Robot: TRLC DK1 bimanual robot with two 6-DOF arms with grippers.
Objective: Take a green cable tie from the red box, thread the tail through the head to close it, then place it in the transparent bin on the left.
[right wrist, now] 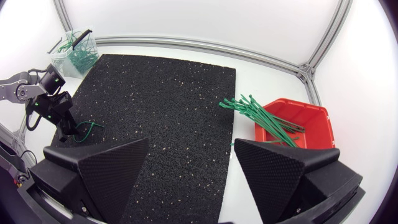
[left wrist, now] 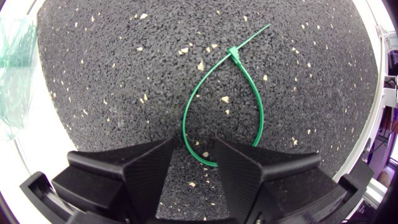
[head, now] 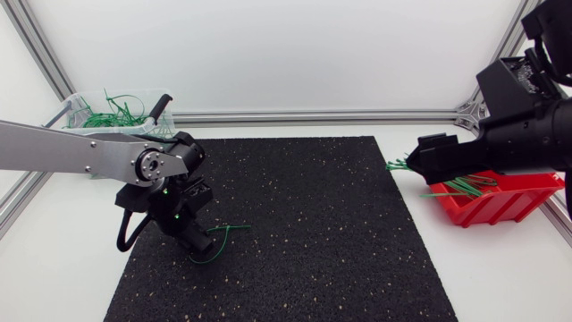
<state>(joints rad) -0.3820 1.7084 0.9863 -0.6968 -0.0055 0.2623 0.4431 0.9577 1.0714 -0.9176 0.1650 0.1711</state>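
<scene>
A green cable tie (left wrist: 258, 118), closed into a loop, lies flat on the black mat (head: 304, 224). My left gripper (left wrist: 194, 146) is low over it, fingers apart, with the loop's near end on the mat between them. In the head view the left gripper (head: 204, 240) sits at the mat's left part, the tie (head: 222, 233) poking out beside it. The red box (head: 487, 207) at the right holds a bundle of green ties (head: 456, 185). My right gripper (head: 420, 161) hovers open near the ties' protruding ends, holding nothing. The transparent bin (head: 80, 103) stands at the back left.
The bin holds several closed green ties (head: 116, 116). In the right wrist view the red box (right wrist: 311, 134) lies ahead of the right gripper (right wrist: 189, 149), and the bin (right wrist: 62, 56) is far across the mat. An aluminium frame borders the table's back.
</scene>
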